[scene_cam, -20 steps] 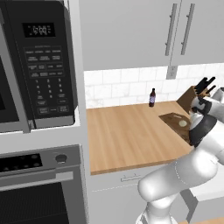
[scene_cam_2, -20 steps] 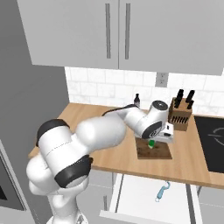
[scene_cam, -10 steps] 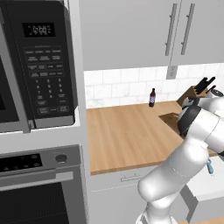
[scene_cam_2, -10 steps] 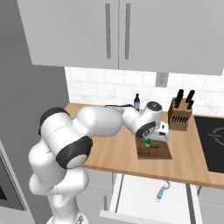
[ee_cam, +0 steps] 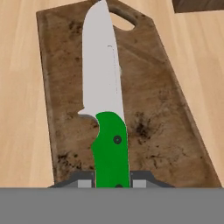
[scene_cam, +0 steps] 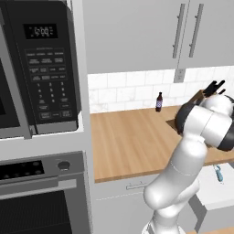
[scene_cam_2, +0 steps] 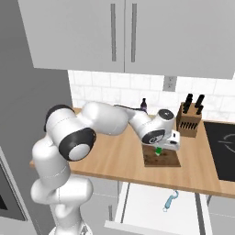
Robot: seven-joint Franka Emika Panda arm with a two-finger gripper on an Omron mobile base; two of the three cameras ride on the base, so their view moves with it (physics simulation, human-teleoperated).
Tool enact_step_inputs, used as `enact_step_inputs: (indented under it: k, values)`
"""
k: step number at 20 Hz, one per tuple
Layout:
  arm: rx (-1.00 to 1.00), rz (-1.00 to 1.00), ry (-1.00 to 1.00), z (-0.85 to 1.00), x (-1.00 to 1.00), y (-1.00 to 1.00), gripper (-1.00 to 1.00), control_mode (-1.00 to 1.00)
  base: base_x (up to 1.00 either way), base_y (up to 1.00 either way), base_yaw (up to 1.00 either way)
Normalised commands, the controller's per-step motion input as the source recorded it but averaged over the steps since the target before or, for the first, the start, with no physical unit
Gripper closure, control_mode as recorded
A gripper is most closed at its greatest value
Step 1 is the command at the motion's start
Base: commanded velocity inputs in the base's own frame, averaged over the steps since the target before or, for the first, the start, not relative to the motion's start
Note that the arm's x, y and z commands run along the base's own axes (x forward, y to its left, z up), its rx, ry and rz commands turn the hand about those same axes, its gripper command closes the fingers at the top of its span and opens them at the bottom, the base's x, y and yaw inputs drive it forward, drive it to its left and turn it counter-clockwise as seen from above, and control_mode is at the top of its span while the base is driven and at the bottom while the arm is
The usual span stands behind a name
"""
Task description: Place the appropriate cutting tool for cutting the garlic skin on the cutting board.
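The knife (ee_cam: 107, 118) has a bright green handle with a dark rivet and a broad silver blade that tapers to a point. It is clamped at the handle end between the closed fingers of the gripper (ee_cam: 113, 183), its blade running lengthwise over the cutting board (ee_cam: 162, 127) toward the board's handle hole. The cutting board is a dark brown, stained wooden rectangle lying flat on the light wooden bench (scene_cam_2: 114, 158), near the knife block side.

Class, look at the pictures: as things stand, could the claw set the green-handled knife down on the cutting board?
Probably yes. The claw, shut on the knife, hangs over the cutting board, whose surface below looks bare but for a garlic mostly hidden under the blade.
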Motion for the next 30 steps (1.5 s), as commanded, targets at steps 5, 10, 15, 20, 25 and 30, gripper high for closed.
enact_step_inputs:
  k: [5,10,15,20,25,30]
  values:
    - [0.0,0.0,0.0,-0.22,0.0,0.0,1.0,-1.0,0.0,0.0,0.0]
    - [0.0,0.0,0.0,-0.02,0.0,0.0,1.0,-1.0,0.0,0.0,0.0]
    - [-0.01,0.0,0.0,-0.23,0.0,0.04,1.0,-1.0,0.0,0.0,0.0]
    - [-0.03,0.0,0.0,-0.43,0.05,0.13,1.0,-1.0,0.0,0.0,0.0]
    - [0.0,0.0,0.0,0.0,0.06,0.0,1.0,-1.0,0.0,0.0,0.0]
    - [-0.01,0.0,0.0,-0.13,0.22,0.0,1.0,-1.0,0.0,0.0,0.0]
